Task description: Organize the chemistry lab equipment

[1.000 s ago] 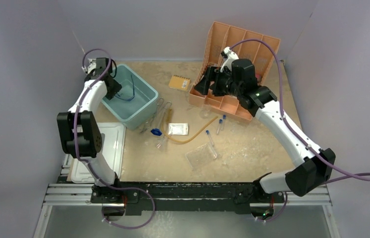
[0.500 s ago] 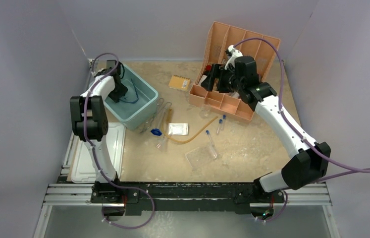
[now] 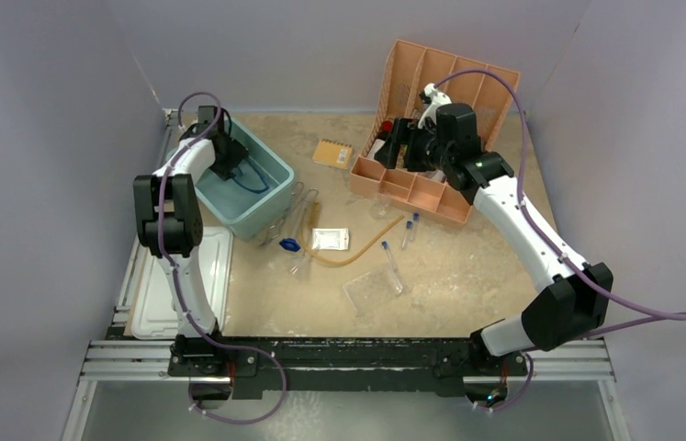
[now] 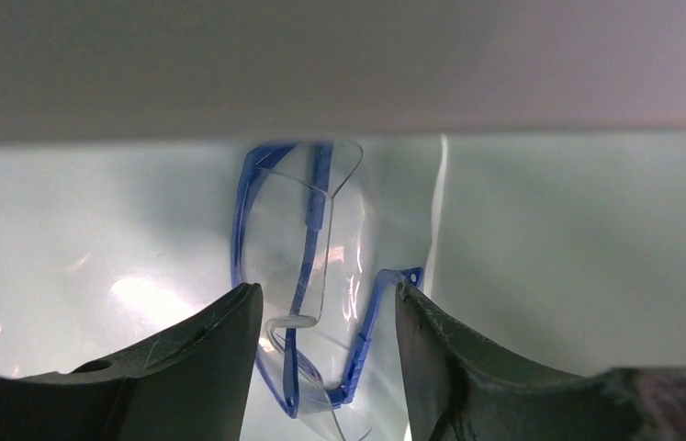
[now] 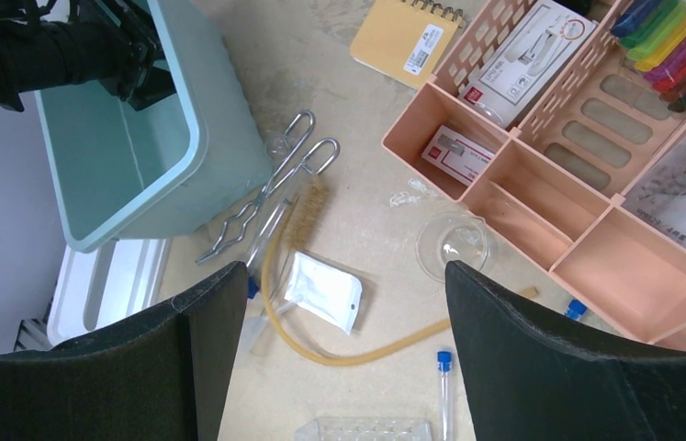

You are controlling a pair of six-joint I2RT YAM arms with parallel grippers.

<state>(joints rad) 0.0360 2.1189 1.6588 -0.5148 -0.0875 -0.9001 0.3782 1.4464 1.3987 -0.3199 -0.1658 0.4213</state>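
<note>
blue-framed goggles (image 4: 288, 230) – clear lens, lying in teal bin (image 4: 550, 257); left gripper (image 4: 325, 299) spread over them – right gripper (image 5: 346, 276) spread wide.

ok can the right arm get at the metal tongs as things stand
Probably yes: the metal tongs lie uncovered beside the teal bin, and the right gripper hangs open with a clear view of them. The bin wall is close, though.

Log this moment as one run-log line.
left pincer open above goggles in teal bin | right pincer open, empty | tongs, tubing, tubes on table
</note>
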